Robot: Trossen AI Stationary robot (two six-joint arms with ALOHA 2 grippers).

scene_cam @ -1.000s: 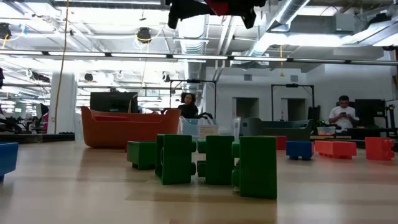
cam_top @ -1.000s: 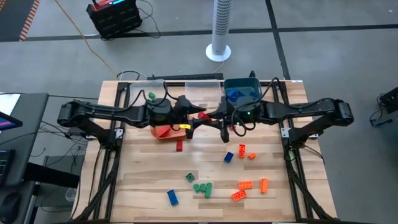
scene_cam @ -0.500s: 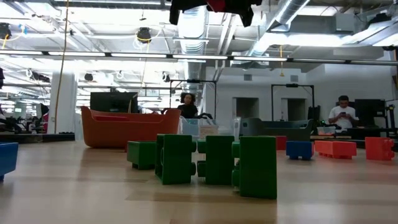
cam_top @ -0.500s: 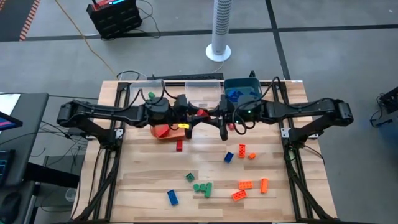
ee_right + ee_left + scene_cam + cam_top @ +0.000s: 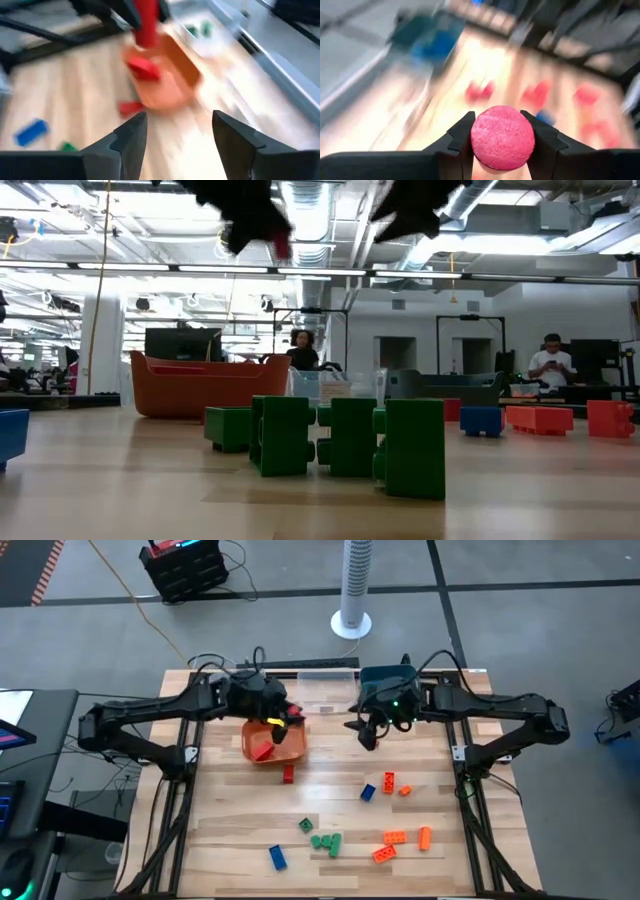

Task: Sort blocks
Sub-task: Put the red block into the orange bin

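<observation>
My left gripper [image 5: 289, 719] hangs over the orange bin [image 5: 283, 745] and is shut on a red block [image 5: 502, 137]. The same block shows as a red upright bar [image 5: 146, 22] in the right wrist view. My right gripper [image 5: 363, 732] stands open with nothing between its fingers [image 5: 131, 135], in the air beside the teal bin [image 5: 388, 688]. Red blocks [image 5: 262, 751] lie in the orange bin and blue ones [image 5: 380, 693] in the teal bin. Loose blocks in green [image 5: 326, 842], orange [image 5: 394, 837], blue [image 5: 277, 857] and red [image 5: 288, 774] lie on the table. My left gripper pinches the red block between its two fingers, one finger [image 5: 462, 137] on each side of it. The block's rounded end [image 5: 502, 127] faces the wrist camera. It is lifted clear and hangs long and upright below the fingers [image 5: 281, 245], above the orange bin.
A clear bin [image 5: 243, 690] holding a green block stands at the far left, with another clear bin [image 5: 328, 682] beside it. In the low view green blocks [image 5: 345, 435] stand close to the camera. People sit in the room beyond the table. A white fan stands behind the table.
The two grippers, together at mid-table on the red block, have parted. My left gripper has swung toward the table's left and far edge with the block, over the orange bin. My right gripper has let go and drawn back toward the right, to the teal bin.
</observation>
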